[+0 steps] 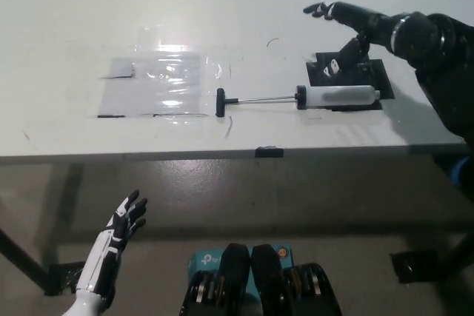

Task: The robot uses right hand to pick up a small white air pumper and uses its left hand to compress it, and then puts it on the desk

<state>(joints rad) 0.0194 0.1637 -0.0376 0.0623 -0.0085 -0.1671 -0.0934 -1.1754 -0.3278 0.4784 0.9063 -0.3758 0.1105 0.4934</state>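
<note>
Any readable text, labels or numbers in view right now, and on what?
Teal box on the floor below the desk: a white logo mark shows on it, partly hidden, with 'tp' readable.
Air pumper: no visible lettering.
Black mat under it: no legible text.
Nothing else carries text.
</note>
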